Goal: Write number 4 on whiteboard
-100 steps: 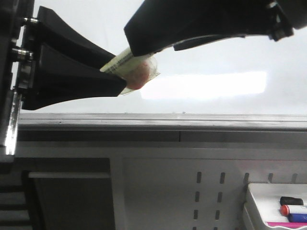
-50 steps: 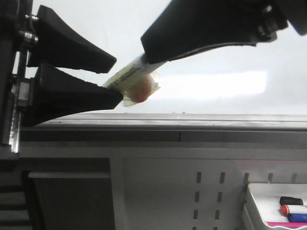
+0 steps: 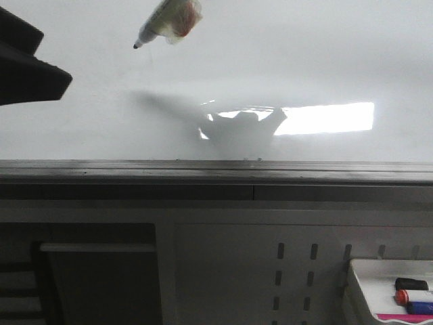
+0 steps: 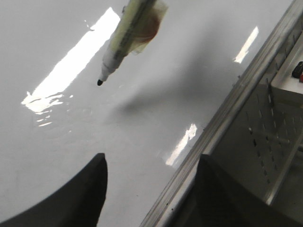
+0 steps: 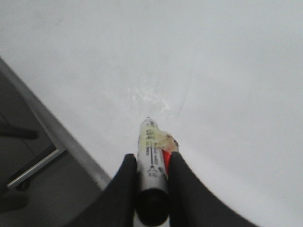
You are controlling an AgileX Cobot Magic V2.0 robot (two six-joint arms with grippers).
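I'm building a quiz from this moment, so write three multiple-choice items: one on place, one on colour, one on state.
1. Where are the spare markers?
A. In a white tray below the board
B. On the board's rail
C. In the left pincer

2. What colour is the held marker's tip?
A. Red
B. Black
C. Blue

3. What state is the whiteboard in?
A. A full 4 is drawn
B. No stroke shows
C. Covered in scribbles

Answers:
1 A: spare markers lie in the tray, lower right.
2 B: the marker in the right pincer ends in a black tip.
3 B: the whiteboard shows only glare and shadow.
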